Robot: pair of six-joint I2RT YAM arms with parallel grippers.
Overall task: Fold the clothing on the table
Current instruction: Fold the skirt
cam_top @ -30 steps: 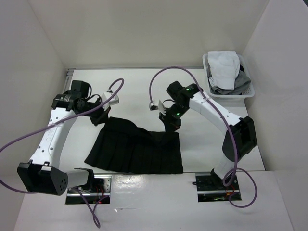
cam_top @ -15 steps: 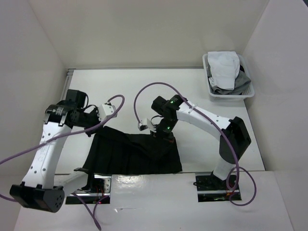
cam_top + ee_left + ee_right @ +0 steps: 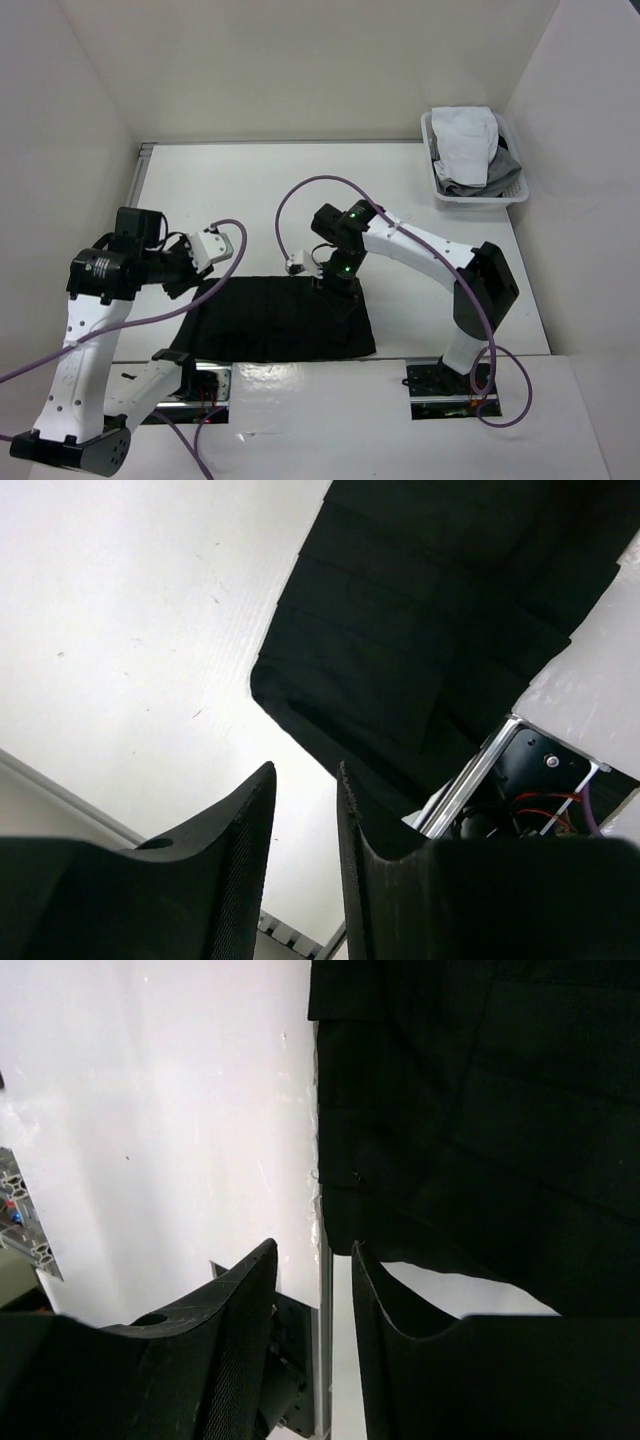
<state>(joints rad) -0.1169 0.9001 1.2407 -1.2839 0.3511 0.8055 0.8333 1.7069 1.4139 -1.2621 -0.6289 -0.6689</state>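
Black skirt (image 3: 280,320) lies flat, far edge beside left pincer (image 3: 305,772) and right pincer (image 3: 313,1252).

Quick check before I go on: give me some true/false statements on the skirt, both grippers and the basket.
1. The skirt lies along the near edge of the table, by the arm bases. True.
2. The left gripper is shut on the skirt. False: its jaws stand apart with nothing between them.
3. The right gripper is open and holds nothing. True.
4. The basket is empty. False: it holds white and grey garments.
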